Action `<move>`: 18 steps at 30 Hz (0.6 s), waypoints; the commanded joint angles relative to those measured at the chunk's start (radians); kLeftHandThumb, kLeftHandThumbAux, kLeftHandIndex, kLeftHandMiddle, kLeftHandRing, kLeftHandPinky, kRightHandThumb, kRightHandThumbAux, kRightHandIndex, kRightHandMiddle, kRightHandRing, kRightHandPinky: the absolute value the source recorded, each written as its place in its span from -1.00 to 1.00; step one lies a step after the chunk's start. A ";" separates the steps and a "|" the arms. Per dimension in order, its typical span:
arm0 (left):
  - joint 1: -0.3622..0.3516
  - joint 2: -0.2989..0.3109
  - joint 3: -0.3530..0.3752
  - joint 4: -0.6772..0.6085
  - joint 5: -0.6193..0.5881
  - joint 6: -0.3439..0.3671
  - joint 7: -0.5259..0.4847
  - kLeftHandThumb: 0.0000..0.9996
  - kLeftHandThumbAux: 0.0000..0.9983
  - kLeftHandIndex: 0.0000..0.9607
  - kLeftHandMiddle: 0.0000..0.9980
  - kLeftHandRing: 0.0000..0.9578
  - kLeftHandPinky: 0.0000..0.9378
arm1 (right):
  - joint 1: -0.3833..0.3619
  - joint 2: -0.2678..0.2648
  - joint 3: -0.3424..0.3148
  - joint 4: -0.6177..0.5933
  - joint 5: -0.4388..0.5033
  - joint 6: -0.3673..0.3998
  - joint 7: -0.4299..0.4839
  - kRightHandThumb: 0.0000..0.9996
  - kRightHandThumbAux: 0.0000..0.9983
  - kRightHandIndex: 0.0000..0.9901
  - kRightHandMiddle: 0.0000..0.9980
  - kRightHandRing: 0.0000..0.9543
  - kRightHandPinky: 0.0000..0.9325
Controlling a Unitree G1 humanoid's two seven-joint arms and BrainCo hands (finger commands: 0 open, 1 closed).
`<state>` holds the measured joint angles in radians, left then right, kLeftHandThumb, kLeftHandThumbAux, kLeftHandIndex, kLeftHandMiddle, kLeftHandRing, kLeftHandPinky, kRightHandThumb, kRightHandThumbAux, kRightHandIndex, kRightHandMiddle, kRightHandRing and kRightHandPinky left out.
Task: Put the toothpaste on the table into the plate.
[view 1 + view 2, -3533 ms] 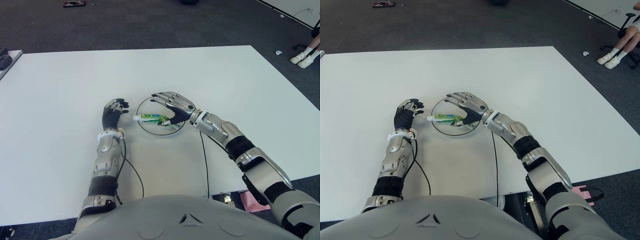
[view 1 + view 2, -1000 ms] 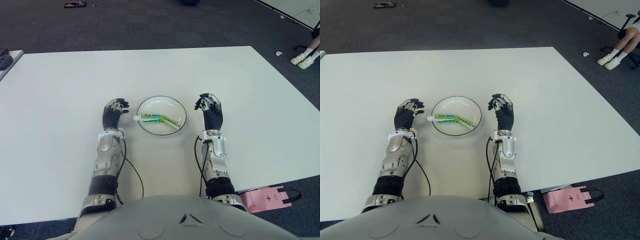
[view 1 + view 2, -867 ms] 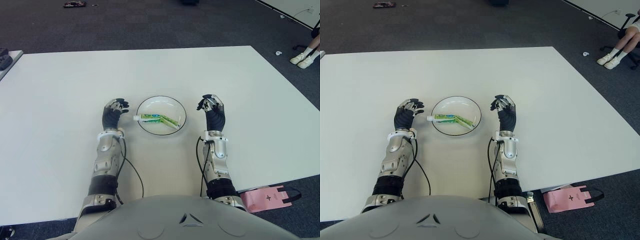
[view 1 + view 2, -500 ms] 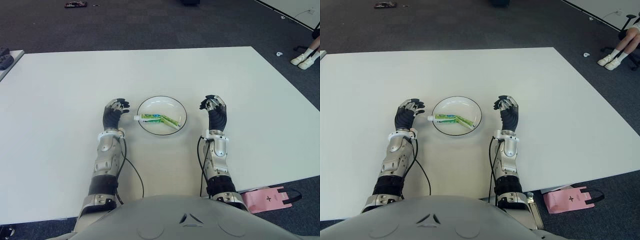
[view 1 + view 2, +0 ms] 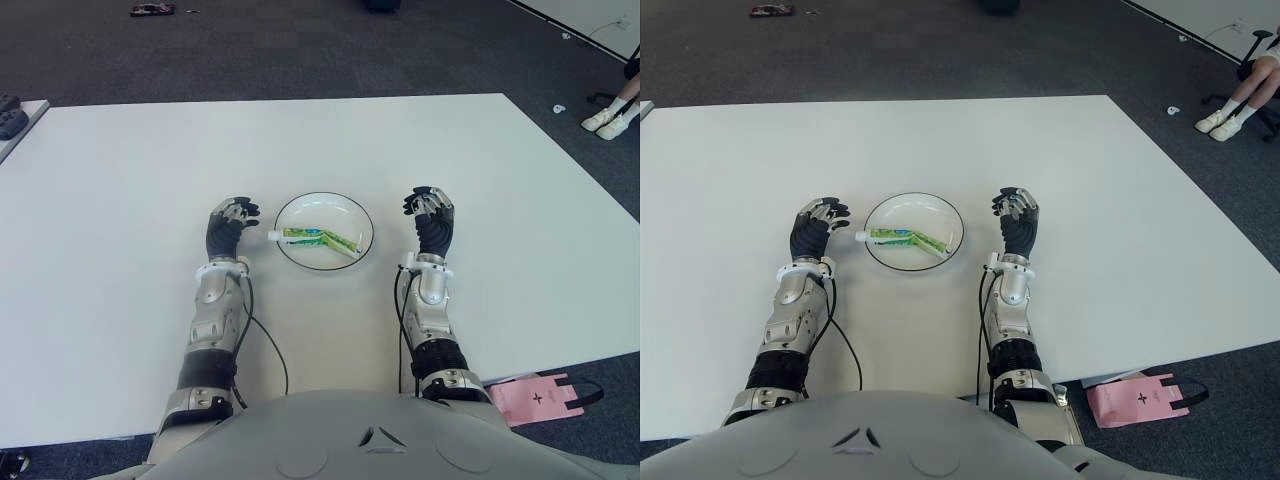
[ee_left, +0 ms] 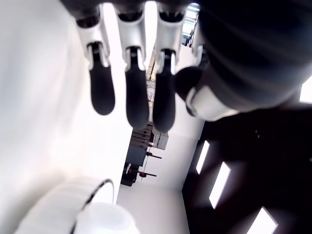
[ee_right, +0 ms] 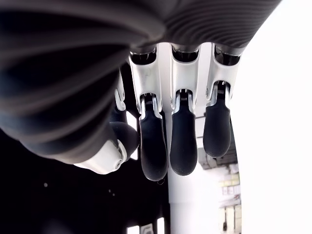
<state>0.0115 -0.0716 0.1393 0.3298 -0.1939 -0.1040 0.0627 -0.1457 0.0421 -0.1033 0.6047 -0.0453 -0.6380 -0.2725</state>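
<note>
We see the toothpaste (image 5: 318,238) lying flat in the plate (image 5: 359,216) near the middle of the white worktop (image 5: 500,160). Its long axis runs left-right, white cap pointing left and poking over the plate's left rim, flat crimped end toward the right and slightly nearer us. Left hand (image 5: 226,225) sits just left of the plate, close to the cap, fingers (image 6: 136,97) loosely curled, gripping nothing. Right hand (image 5: 432,218) sits just right of the plate, fingers (image 7: 183,141) relaxed and curled, empty too. Pink bag (image 5: 540,393) on the floor near right.
</note>
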 commanded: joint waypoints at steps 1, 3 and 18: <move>0.038 -0.015 -0.003 0.078 0.011 0.050 0.002 0.43 0.44 -0.10 -0.03 0.02 -0.03 | 0.043 -0.024 -0.004 0.105 -0.049 -0.043 -0.035 0.41 0.46 -0.13 0.09 0.13 0.16; 0.041 -0.018 -0.006 0.069 0.012 0.055 0.004 0.43 0.44 -0.10 -0.03 0.02 -0.03 | 0.040 -0.037 0.001 0.118 -0.068 -0.038 -0.039 0.41 0.46 -0.13 0.07 0.12 0.15; 0.031 -0.025 0.002 0.082 0.000 0.047 -0.001 0.43 0.44 -0.10 -0.02 0.01 0.01 | 0.048 -0.122 0.075 0.049 -0.173 0.281 -0.040 0.41 0.46 -0.14 0.03 0.07 0.07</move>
<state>0.0075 -0.0716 0.1392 0.3399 -0.1871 -0.1135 0.0627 -0.1716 -0.0647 -0.0440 0.6365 -0.1784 -0.4369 -0.3085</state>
